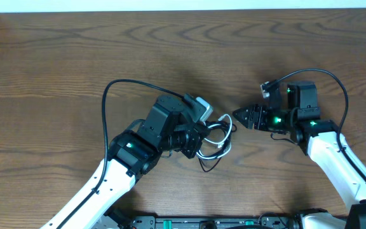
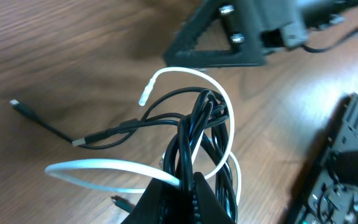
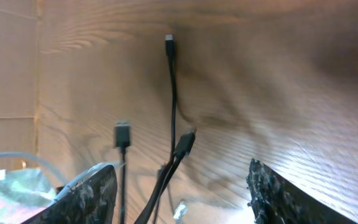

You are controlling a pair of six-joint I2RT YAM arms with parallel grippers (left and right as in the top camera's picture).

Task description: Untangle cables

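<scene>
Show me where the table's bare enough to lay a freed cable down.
Crowded: the centre, where the left gripper clamps the cables and the open right gripper faces them. Free: the far half of the table beyond both, and the near strip between left arm and right arm.

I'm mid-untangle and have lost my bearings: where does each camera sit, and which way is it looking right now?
Overhead: fixed above the table, looking straight down; both arms show, left gripper and right gripper either side of the tangle.
Left wrist: behind its own fingers, looking along them at the cables they clamp.
Right wrist: behind its open fingers, facing black plugs against the wood.
Shared: overhead and left wrist both show the right gripper and the cables.
</scene>
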